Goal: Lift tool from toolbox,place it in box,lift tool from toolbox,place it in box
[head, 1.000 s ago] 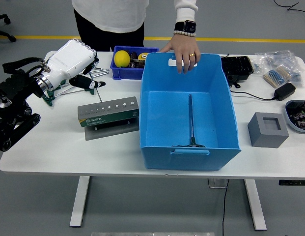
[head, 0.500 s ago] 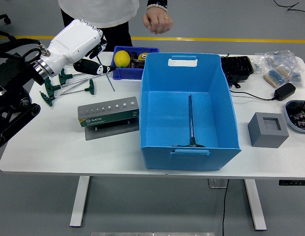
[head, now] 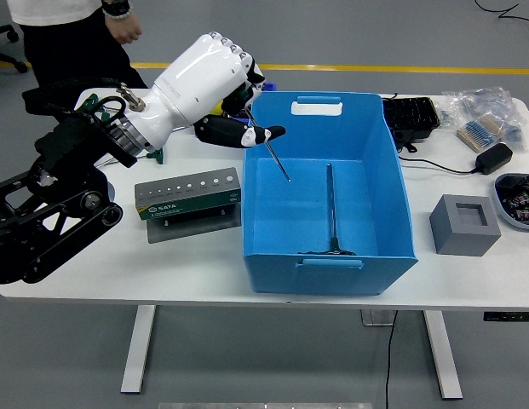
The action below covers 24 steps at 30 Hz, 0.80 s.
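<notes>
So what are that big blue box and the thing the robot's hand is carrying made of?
The blue box looks like moulded plastic: uniform colour, slight sheen, moulded handle slots. The tool in the left hand appears to be a thin grey metal rod; its handle is hidden.

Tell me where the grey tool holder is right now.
In the head view, the grey tool holder sits on the table's left half, just left of the blue box and below the left robot hand.

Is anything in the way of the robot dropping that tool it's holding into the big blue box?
Nothing visible blocks it. The left hand holds the tool over the open blue box. Only another tool lies inside, further right.
</notes>
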Available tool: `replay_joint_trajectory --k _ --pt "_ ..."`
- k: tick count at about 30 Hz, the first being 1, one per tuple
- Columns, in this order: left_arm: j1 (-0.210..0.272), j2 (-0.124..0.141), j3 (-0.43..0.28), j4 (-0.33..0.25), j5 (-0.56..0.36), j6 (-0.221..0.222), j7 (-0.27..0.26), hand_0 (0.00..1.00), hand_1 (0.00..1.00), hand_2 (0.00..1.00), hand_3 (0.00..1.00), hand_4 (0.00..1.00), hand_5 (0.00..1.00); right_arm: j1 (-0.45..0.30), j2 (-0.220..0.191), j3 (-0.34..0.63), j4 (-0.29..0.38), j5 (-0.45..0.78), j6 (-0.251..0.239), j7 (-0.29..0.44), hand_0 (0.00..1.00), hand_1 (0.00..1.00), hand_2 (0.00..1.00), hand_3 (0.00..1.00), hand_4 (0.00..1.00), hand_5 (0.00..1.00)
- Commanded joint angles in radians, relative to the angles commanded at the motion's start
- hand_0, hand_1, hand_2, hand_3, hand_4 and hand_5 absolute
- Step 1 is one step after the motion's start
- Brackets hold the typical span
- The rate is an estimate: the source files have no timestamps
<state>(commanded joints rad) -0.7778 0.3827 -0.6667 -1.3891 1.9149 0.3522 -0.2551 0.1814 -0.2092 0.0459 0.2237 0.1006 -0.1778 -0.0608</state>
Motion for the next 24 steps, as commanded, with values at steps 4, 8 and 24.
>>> replay_joint_trajectory --k 4,8,24 --pt "-0.008 -0.051 0.064 0.043 -0.006 0.002 -0.01 0.109 0.002 0.03 0.04 0.801 0.372 0.0 0.0 0.004 0.001 -0.006 -0.001 -0.001 0.725 0.695 0.731 0.586 0.825 0.724" --pt "-0.038 -0.116 0.116 0.107 -0.006 0.006 -0.015 0.109 0.002 0.03 0.04 0.801 0.372 0.005 -0.002 0.015 0.002 -0.026 -0.001 -0.007 0.725 0.695 0.731 0.586 0.825 0.724" --pt "-0.124 -0.307 0.119 0.415 -0.122 -0.088 0.034 0.232 0.203 0.302 0.474 0.797 0.363 0.023 -0.017 0.022 0.005 -0.044 -0.001 -0.009 0.726 0.692 0.731 0.586 0.825 0.724"
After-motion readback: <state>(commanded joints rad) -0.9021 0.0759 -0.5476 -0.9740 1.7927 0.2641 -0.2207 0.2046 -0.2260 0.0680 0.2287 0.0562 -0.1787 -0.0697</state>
